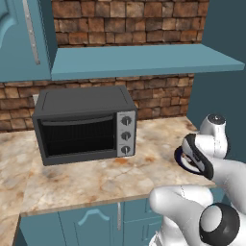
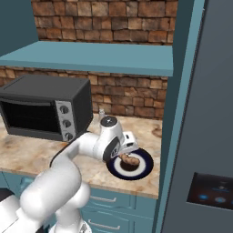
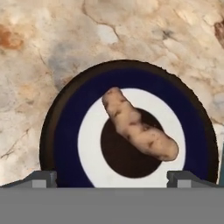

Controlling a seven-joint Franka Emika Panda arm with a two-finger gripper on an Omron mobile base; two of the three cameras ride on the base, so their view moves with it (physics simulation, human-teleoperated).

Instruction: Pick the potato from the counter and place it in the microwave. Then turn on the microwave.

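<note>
The potato (image 3: pixel 139 127) is a long tan lump lying slantwise across the dark centre of a round plate (image 3: pixel 65 131) with a navy rim and a white ring. In the right base view the potato (image 2: pixel 129 160) and plate (image 2: pixel 144 166) sit near the counter's front right corner. My gripper (image 2: pixel 128 152) hangs just above them, pointing down. In the hand view my gripper (image 3: pixel 113 177) is open, its two fingertips (image 3: pixel 41 178) wide apart on either side of the potato, with nothing held. The microwave is in view.
A black-and-silver microwave with three knobs stands on the marble counter (image 1: pixel 86 178) to the left. A teal shelf (image 1: pixel 139 60) runs above it. A tall grey panel (image 2: pixel 205 113) with a dark blue-lit pad stands close on the plate's right.
</note>
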